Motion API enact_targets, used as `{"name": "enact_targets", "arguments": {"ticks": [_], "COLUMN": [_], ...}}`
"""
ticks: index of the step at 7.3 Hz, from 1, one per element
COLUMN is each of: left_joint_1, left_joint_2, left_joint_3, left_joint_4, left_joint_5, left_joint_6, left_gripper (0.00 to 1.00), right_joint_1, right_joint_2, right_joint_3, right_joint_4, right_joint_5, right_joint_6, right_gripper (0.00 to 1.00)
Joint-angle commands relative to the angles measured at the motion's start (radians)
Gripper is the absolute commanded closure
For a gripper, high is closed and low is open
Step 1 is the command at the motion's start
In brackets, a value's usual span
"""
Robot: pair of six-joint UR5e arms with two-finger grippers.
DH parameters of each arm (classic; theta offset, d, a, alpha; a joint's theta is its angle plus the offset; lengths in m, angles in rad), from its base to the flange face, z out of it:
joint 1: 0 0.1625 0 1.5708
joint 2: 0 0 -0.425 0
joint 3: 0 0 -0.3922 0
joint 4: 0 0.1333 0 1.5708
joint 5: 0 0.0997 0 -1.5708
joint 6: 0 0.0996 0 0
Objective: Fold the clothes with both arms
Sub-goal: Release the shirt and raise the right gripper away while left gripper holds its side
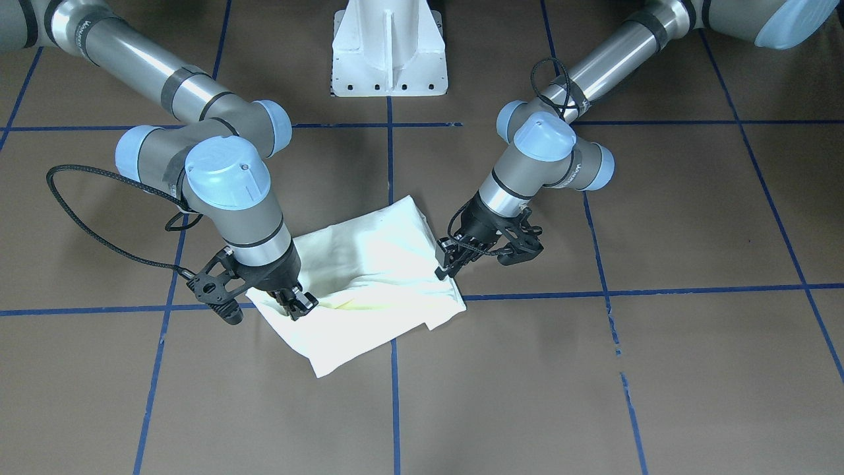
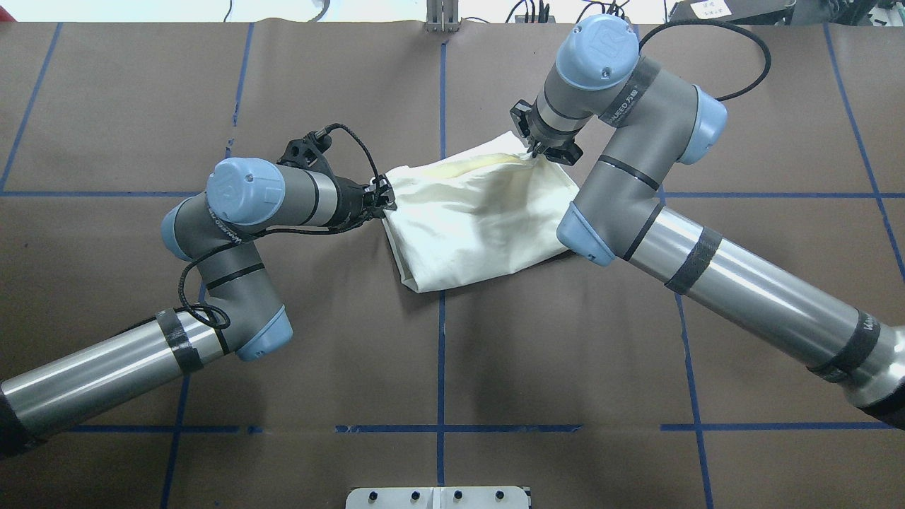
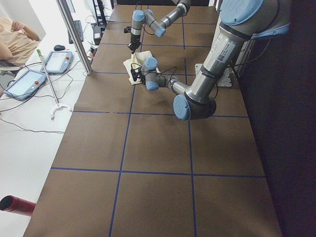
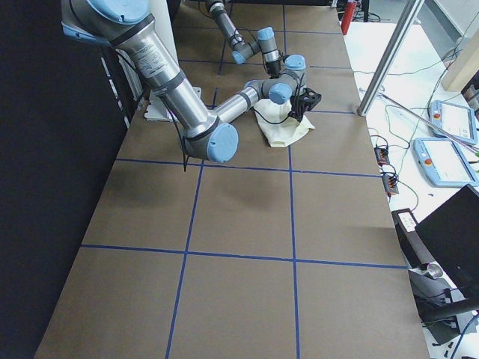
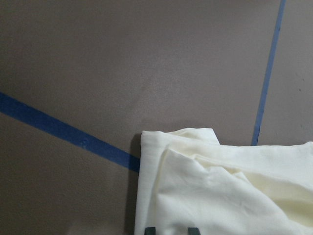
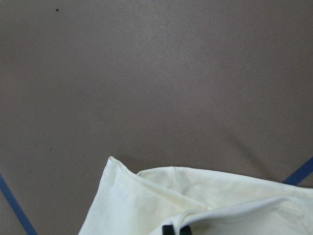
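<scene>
The cream-white shirt (image 1: 369, 284) lies folded in the middle of the brown table, plain side up; no print shows. It also shows in the overhead view (image 2: 481, 226). My left gripper (image 1: 443, 269) is closing on one corner of the shirt's upper layer (image 5: 205, 186). My right gripper (image 1: 298, 305) is shut on the opposite corner (image 6: 146, 200). Only the right one holds the layer a little above the table, so the cloth sags from it. In the overhead view the left gripper (image 2: 385, 201) is at the shirt's left edge and the right gripper (image 2: 534, 150) at its far right corner.
The white pedestal base (image 1: 389, 53) stands behind the shirt, on the robot's side. Blue tape lines (image 1: 393, 396) grid the brown table. A black cable (image 1: 86, 218) loops out from the right wrist. Teach pendants (image 3: 27, 81) lie on a side table beyond the table edge.
</scene>
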Motion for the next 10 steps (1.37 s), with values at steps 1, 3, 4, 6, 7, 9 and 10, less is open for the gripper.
{"name": "enact_targets", "arguments": {"ticks": [1, 3, 4, 6, 7, 9, 10], "left_joint_1": [-0.001, -0.001, -0.007, -0.028, -0.046, -0.056, -0.060], "left_joint_2": [0.000, 0.000, -0.002, -0.003, -0.002, -0.002, 0.003], "left_joint_3": [0.013, 0.013, 0.013, 0.005, -0.008, -0.025, -0.036], "left_joint_4": [0.001, -0.005, -0.009, -0.013, -0.010, -0.002, 0.001], "left_joint_5": [0.001, -0.001, -0.001, -0.002, -0.007, -0.009, -0.009], "left_joint_6": [0.002, 0.002, 0.002, 0.007, 0.008, 0.007, 0.008], "left_gripper": [0.70, 1.00, 1.00, 1.00, 1.00, 1.00, 1.00], "right_joint_1": [0.000, 0.000, 0.000, -0.002, 0.000, 0.015, 0.017], "right_joint_2": [0.000, 0.000, 0.000, 0.001, 0.015, 0.073, 0.080], "right_joint_3": [0.001, 0.000, 0.000, -0.003, -0.020, -0.094, -0.117], "right_joint_4": [0.000, 0.000, 0.000, 0.000, 0.000, 0.000, 0.002], "right_joint_5": [0.000, 0.002, 0.000, 0.002, 0.002, 0.002, 0.002], "right_joint_6": [0.001, -0.002, -0.002, -0.005, -0.013, -0.021, -0.028], "right_gripper": [1.00, 1.00, 1.00, 1.00, 1.00, 1.00, 1.00]}}
